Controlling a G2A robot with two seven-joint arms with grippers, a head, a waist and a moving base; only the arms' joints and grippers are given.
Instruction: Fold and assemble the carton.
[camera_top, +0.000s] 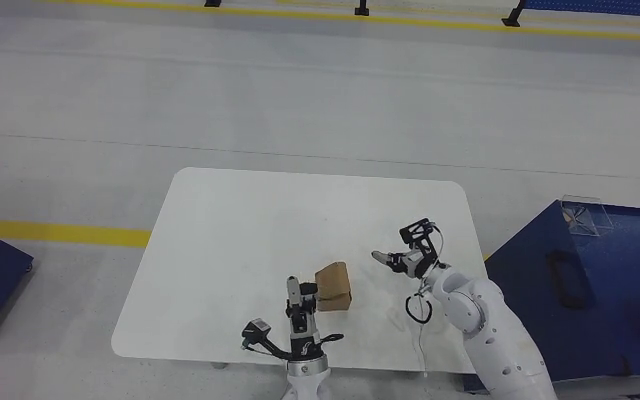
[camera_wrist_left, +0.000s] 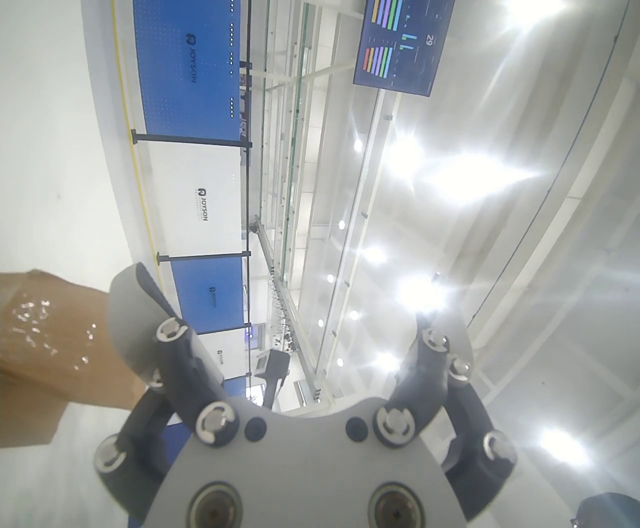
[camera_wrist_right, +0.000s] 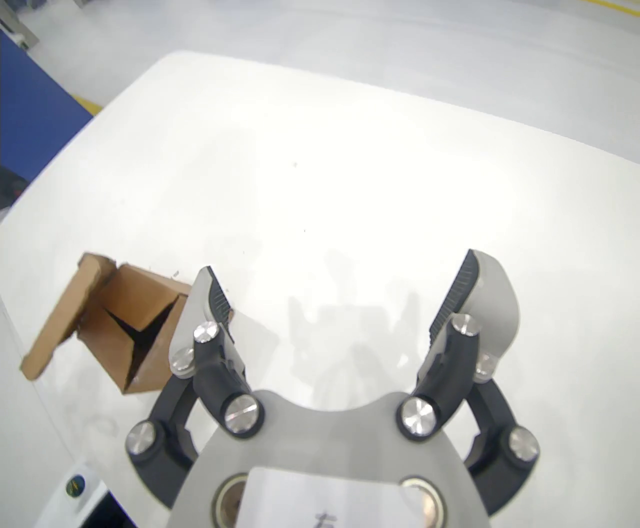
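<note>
Brown carton (camera_top: 333, 285) near the front edge of the worktop (camera_top: 250, 220), one flap raised, left gripper (camera_top: 298, 290) just beside it, fingers spread, holding nothing, right gripper (camera_top: 398, 243) toward the right edge, fingers apart, empty

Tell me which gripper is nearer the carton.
Left. The left gripper is open and right beside the carton; whether they touch cannot be told. The right gripper, also open, hangs over bare table, clearly apart from the carton.

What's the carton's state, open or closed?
Open. The carton shows a dark hollow inside at one end, and a flap sticks out beside that opening, unfolded.
</note>
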